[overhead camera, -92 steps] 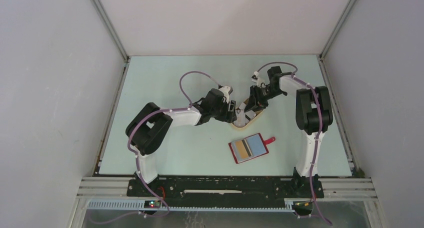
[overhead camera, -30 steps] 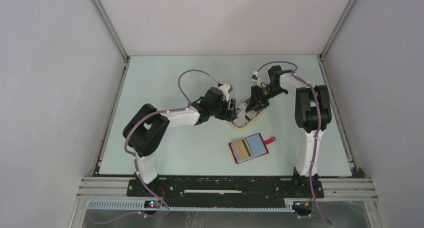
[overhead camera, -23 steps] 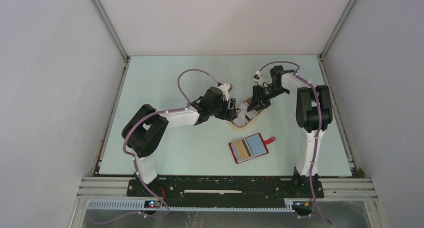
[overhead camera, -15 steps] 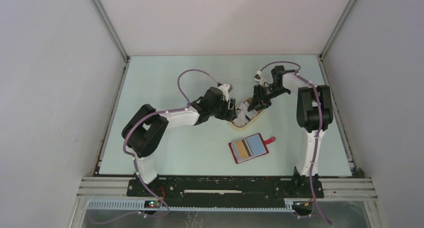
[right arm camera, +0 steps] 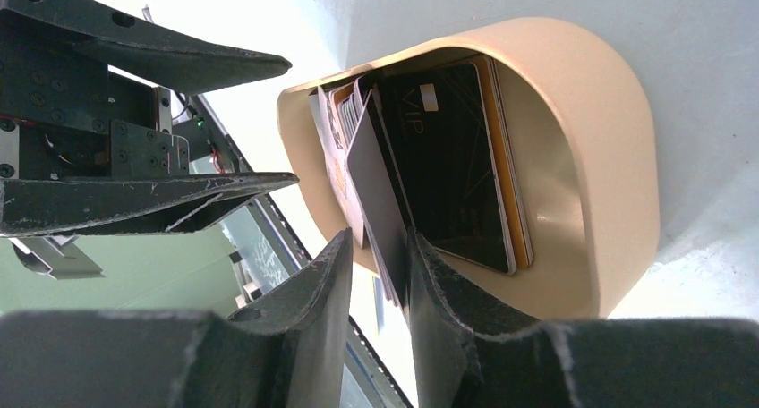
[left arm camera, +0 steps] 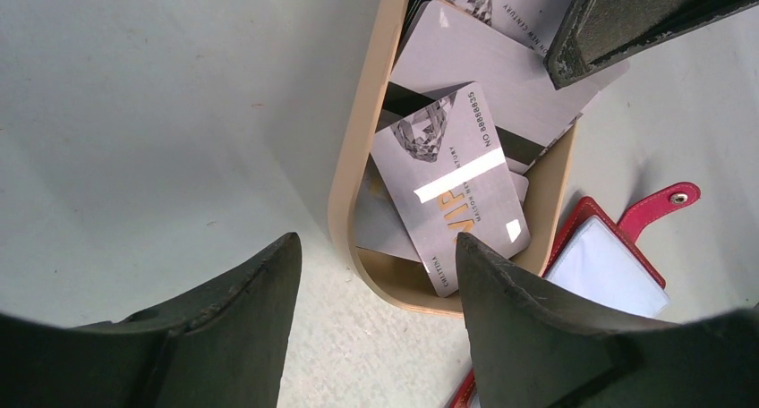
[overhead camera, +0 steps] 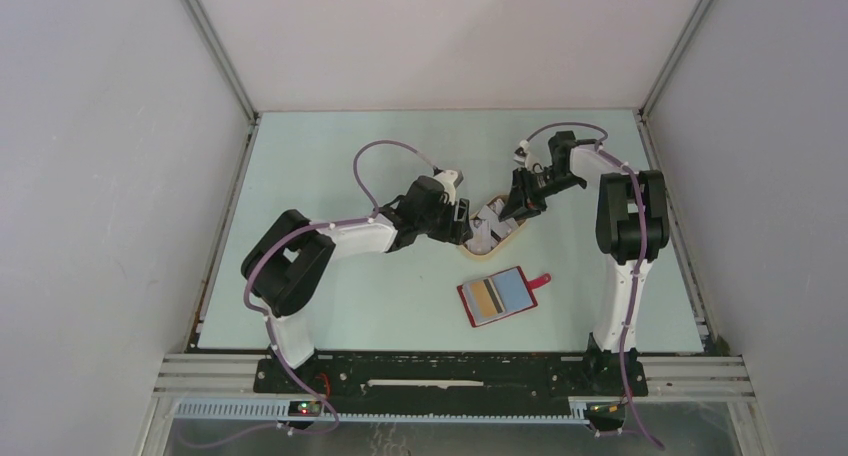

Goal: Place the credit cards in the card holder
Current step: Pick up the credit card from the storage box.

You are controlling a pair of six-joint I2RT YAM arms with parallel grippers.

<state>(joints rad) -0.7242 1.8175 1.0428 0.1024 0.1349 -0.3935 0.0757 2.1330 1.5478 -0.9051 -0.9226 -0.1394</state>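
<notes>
Cards [left arm camera: 447,189] lie piled in tray [left arm camera: 358,175]. My right gripper [right arm camera: 380,236] is closing on one card [right arm camera: 371,184], standing on edge in tray. My left gripper [left arm camera: 376,242] hangs open over tray rim. Wallet [overhead camera: 497,297] lies open near tray.

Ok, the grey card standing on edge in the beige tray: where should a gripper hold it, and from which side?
Probably by its free upper edge, from above through the open top of the tray, one finger on each face. The grey card stands nearly upright next to the black card, and the tray walls block the sides.
</notes>
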